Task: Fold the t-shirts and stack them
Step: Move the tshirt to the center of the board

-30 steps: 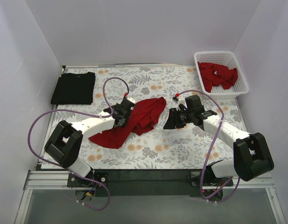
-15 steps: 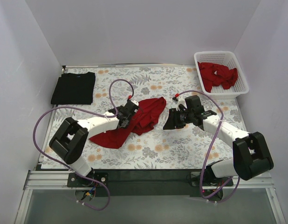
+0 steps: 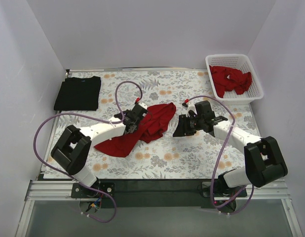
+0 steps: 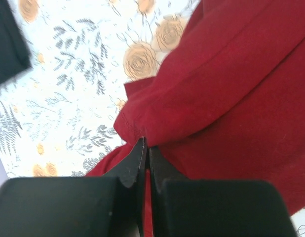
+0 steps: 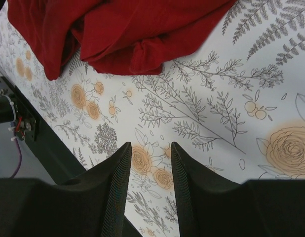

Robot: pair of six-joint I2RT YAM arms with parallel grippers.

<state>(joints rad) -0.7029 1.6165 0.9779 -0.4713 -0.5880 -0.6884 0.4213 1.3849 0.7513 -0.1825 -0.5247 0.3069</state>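
– Two arms, one shirt. Which side should the next pull come from? From above, the left gripper looks buried in the red t-shirt.

– Yep, on its wrist cam the fingers are pressed right together on a hem fold of the red cloth, so it's got an edge. The shirt's crumpled mid-table on the floral tablecloth. Its long axis runs diagonally from near-left to far-right, and the left arm has hold of it roughly midway along, on the far-left edge.

– And the right gripper?

– Fingers parted a fair bit with nothing between them, hanging over bare tablecloth just beside the shirt's far-right end. On its own cam the bunched edge of the shirt sits straight ahead of the fingertips, close but not touching. So it's clearly the nearer arm to that end. My guess is it reaches in toward the left arm's side and takes the free end, then the two can stretch the shirt out along that diagonal.

– What about the rest of the laundry?

– The black t-shirt is folded flat at the far-left corner, well apart. There are more red t-shirts heaped in the white lattice basket at far right. Looks like early days to me.
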